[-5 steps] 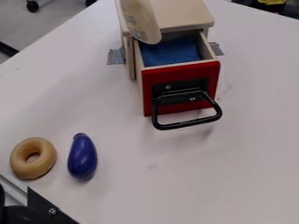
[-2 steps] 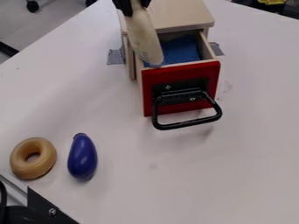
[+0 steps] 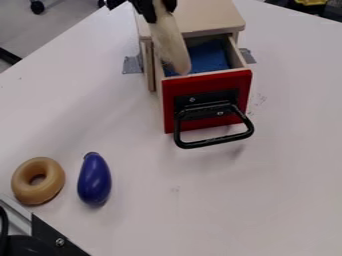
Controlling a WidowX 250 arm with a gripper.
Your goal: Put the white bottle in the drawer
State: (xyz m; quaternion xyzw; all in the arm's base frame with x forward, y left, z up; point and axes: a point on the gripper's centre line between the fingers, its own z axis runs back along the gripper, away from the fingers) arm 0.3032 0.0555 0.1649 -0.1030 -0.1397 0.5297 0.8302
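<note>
Hanging at the upper left of the frame, a robot's black hand (image 3: 157, 7) grips a white bottle (image 3: 171, 44) by its upper end, its fingers parted only by the thickness of the bottle between them. The bottle tilts, its lower end over the left side of the open, red-fronted drawer (image 3: 241, 95), near the front panel; whether it dips below the rim is impossible to tell. The job appears to be at the placing step, with release yet to come. The next move calls for bringing the bottle over the blue lining (image 3: 210, 56), clear of the side wall and front, then lowering it and letting go. A toy doughnut (image 3: 23, 188) and a purple eggplant (image 3: 94, 180) lie side by side on the white tabletop (image 3: 167, 215), lower left.
</note>
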